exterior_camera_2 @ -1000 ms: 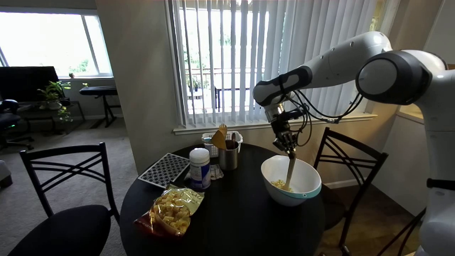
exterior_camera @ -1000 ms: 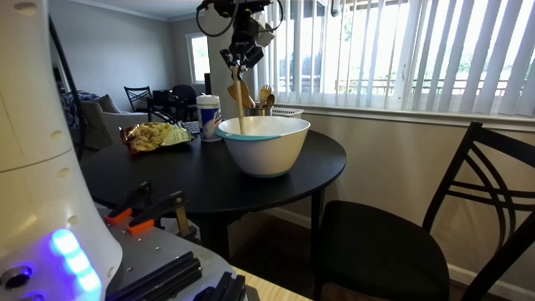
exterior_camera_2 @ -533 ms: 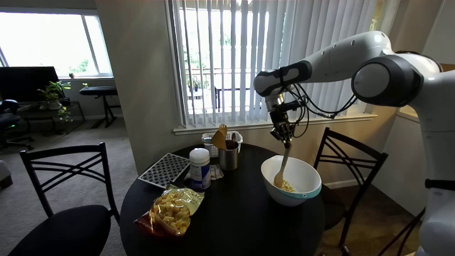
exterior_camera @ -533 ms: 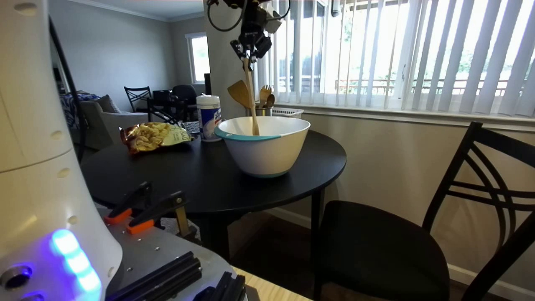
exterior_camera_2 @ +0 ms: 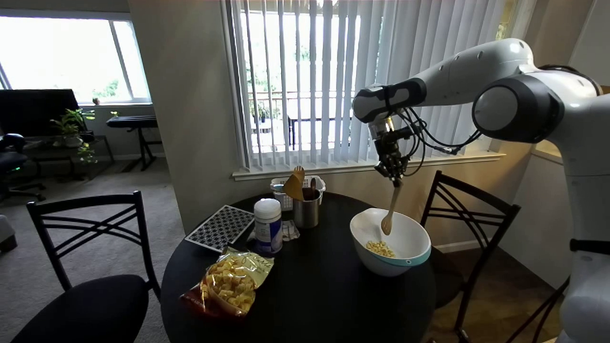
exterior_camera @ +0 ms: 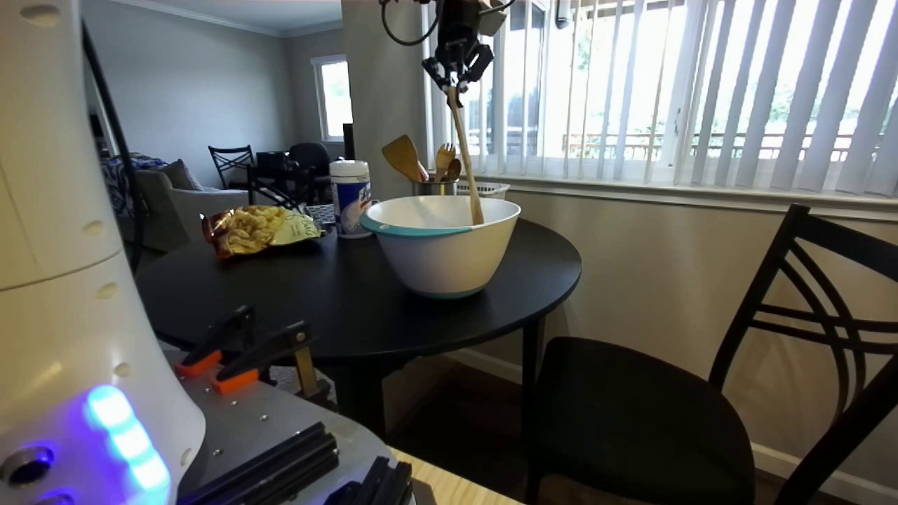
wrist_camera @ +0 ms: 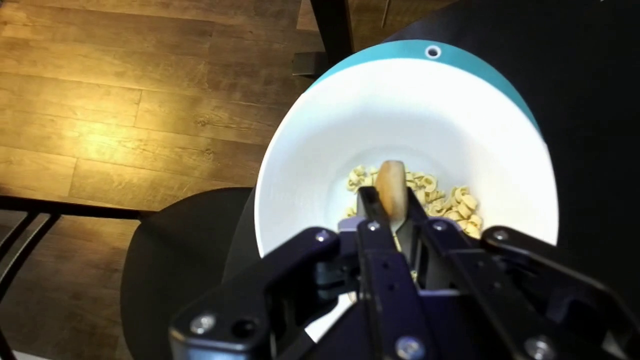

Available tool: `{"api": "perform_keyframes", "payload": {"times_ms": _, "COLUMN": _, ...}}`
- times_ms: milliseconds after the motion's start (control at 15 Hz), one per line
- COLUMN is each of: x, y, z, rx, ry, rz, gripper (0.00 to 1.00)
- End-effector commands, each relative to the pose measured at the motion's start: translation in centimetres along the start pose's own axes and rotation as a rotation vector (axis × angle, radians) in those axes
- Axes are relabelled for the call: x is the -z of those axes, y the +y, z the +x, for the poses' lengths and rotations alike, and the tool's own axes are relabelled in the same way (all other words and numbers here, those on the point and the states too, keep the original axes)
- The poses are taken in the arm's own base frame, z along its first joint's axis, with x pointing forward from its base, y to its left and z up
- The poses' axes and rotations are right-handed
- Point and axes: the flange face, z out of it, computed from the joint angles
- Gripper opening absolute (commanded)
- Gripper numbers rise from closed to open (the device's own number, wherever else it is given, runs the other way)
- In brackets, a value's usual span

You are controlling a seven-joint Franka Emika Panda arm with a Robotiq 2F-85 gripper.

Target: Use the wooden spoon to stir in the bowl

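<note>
Exterior view, on the round black desk [exterior_camera_2: 324, 305], left to right: bag [exterior_camera_2: 258, 266] of yellow pieces [exterior_camera_2: 230, 286]; white-capped canister [exterior_camera_2: 268, 224]; steel holder [exterior_camera_2: 307, 216] with wooden utensils [exterior_camera_2: 294, 186]; white bowl [exterior_camera_2: 412, 237], rim partly teal, containing pale curled pasta [exterior_camera_2: 380, 248]; wooden spoon [exterior_camera_2: 392, 207], tilted, head down inside the bowl, contact with the pasta not discernible; fingers [wrist_camera: 370, 205], per wrist view, nearly together, gripping the spoon's upper handle.

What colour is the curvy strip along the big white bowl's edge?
Teal, a blue-green. The strip on the bowl shows best in the wrist view.
</note>
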Motion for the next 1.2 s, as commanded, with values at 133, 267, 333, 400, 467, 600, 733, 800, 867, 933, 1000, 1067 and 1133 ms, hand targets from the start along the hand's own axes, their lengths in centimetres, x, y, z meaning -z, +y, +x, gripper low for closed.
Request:
{"api": "perform_keyframes", "payload": {"times_ms": 133, "x": -1.5, "y": 3.8, "z": -1.0, "rx": -0.085, "ry": -0.001, "rz": 0.002, "gripper": 0.03}}
{"api": "perform_keyframes", "payload": {"times_ms": 267, "x": -2.8, "y": 4.5, "z": -1.5, "rx": -0.099, "ry": -0.031, "rz": 0.005, "gripper": 0.03}}
{"api": "perform_keyframes", "payload": {"times_ms": 333, "x": -3.4, "y": 4.7, "z": -1.7, "rx": -0.103, "ry": -0.046, "rz": 0.008, "gripper": 0.03}}
{"api": "perform_keyframes", "payload": {"times_ms": 400, "x": -4.2, "y": 4.8, "z": -2.0, "rx": -0.104, "ry": -0.062, "rz": 0.016, "gripper": 0.03}}
{"api": "perform_keyframes", "payload": {"times_ms": 467, "x": -4.9, "y": 4.8, "z": -2.2, "rx": -0.104, "ry": -0.076, "rz": 0.02, "gripper": 0.03}}
{"api": "perform_keyframes", "payload": {"times_ms": 600, "x": -6.4, "y": 4.5, "z": -2.5, "rx": -0.093, "ry": -0.107, "rz": 0.032, "gripper": 0.03}}
{"api": "perform_keyframes", "payload": {"times_ms": 733, "x": -7.6, "y": 3.7, "z": -2.7, "rx": -0.076, "ry": -0.132, "rz": 0.044, "gripper": 0.03}}
{"api": "perform_keyframes", "payload": {"times_ms": 800, "x": -8.3, "y": 3.1, "z": -2.6, "rx": -0.066, "ry": -0.145, "rz": 0.043, "gripper": 0.03}}
{"api": "perform_keyframes", "payload": {"times_ms": 867, "x": -8.8, "y": 2.6, "z": -2.5, "rx": -0.056, "ry": -0.156, "rz": 0.042, "gripper": 0.03}}
{"api": "perform_keyframes", "payload": {"times_ms": 933, "x": -9.2, "y": 2.0, "z": -2.4, "rx": -0.047, "ry": -0.167, "rz": 0.042, "gripper": 0.03}}
{"api": "perform_keyframes", "payload": {"times_ms": 1000, "x": -9.8, "y": 1.4, "z": -2.2, "rx": -0.037, "ry": -0.178, "rz": 0.04, "gripper": 0.03}}
{"api": "perform_keyframes", "payload": {"times_ms": 1067, "x": -10.2, "y": 0.9, "z": -2.2, "rx": -0.026, "ry": -0.189, "rz": 0.04, "gripper": 0.03}}
{"api": "perform_keyframes", "payload": {"times_ms": 1133, "x": -10.6, "y": 0.3, "z": -2.2, "rx": -0.013, "ry": -0.202, "rz": 0.045, "gripper": 0.03}}
